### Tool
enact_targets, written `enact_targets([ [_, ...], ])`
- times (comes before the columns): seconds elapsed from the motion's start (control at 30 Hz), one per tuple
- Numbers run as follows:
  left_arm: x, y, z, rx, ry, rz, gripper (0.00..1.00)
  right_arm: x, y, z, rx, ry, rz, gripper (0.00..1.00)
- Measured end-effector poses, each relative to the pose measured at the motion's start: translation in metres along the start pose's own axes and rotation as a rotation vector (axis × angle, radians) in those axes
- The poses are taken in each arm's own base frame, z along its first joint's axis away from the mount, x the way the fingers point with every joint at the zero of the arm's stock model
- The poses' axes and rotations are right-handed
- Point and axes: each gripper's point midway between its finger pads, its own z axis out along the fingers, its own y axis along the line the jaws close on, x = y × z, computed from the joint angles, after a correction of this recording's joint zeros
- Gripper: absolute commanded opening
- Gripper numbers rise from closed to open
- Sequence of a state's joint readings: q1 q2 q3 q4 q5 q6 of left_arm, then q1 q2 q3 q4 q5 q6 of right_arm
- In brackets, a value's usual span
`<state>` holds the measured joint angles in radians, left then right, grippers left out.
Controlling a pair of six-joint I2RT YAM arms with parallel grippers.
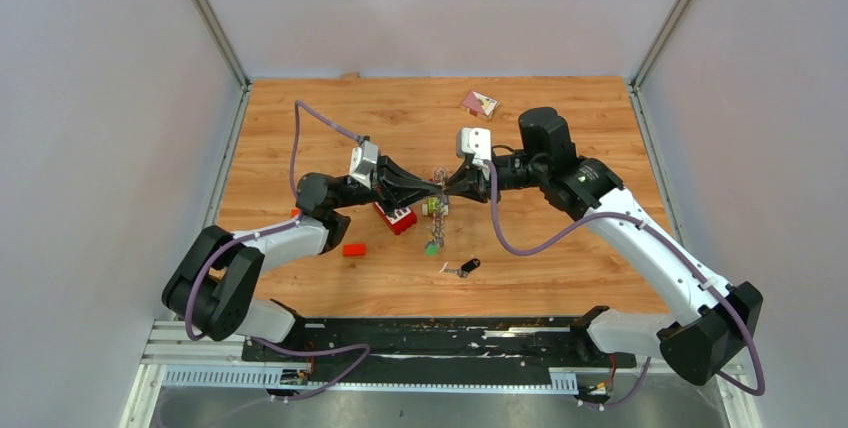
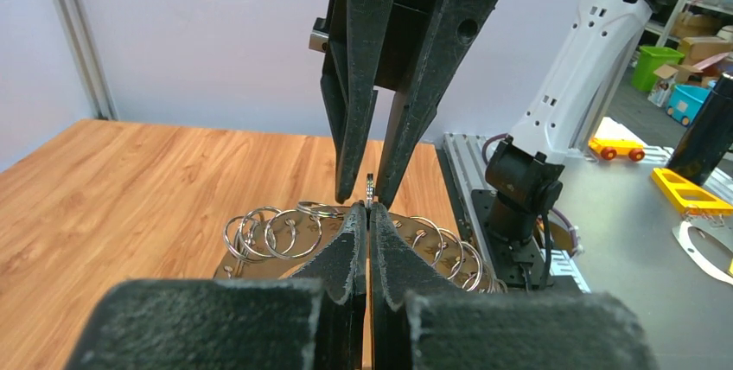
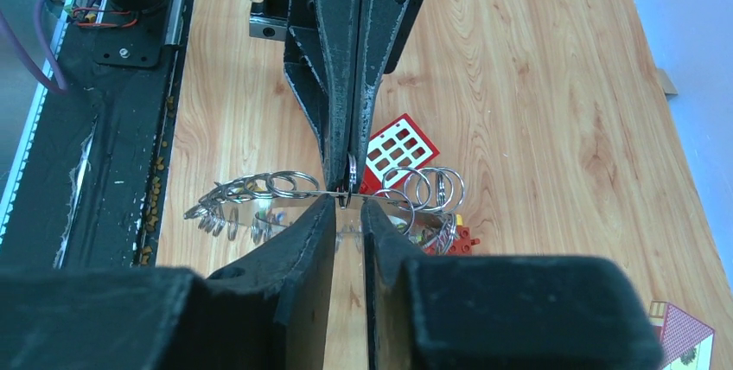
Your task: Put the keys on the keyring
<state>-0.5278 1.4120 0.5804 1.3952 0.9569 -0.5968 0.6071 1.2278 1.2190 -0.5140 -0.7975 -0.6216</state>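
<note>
Left fingers (image 2: 346, 253) pinch the keyring (image 3: 277, 187); right fingers (image 3: 302, 253) slightly parted astride it, far from table (image 1: 560, 268) edges.

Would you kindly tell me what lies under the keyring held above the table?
Wooden table and a red window brick show beneath the keyring; the right gripper's fingers cover whatever lies below its near part.

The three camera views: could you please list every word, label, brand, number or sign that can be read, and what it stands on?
None: no text can be read in any view.
Small pink-and-white printed card: a picture only, any lettering too small to read.
Brown cardboard boxes in the background of the left wrist view: blurred, nothing legible.
Red plastic window-grid brick: no marking visible.
</note>
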Motion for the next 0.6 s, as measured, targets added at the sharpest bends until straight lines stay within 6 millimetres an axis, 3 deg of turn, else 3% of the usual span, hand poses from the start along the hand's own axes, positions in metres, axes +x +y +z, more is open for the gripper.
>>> enact_targets([
  [0.23, 0.001, 0.000, 0.000, 0.002, 0.002, -0.001, 0.00, -0.001, 0.003, 0.001, -0.018, -0.009, 0.006, 0.01],
  [0.43, 0.002, 0.001, 0.000, -0.001, 0.008, -0.002, 0.00, 0.001, 0.003, 0.002, -0.021, -0.006, 0.019, 0.00],
  [0.47, 0.003, 0.001, 0.000, -0.002, 0.010, 0.001, 0.02, 0.001, 0.003, 0.002, -0.021, -0.005, 0.020, 0.00],
  [0.6, 0.011, 0.005, -0.002, -0.009, 0.042, 0.030, 0.25, 0.009, 0.000, 0.002, -0.012, 0.041, 0.018, 0.00],
])
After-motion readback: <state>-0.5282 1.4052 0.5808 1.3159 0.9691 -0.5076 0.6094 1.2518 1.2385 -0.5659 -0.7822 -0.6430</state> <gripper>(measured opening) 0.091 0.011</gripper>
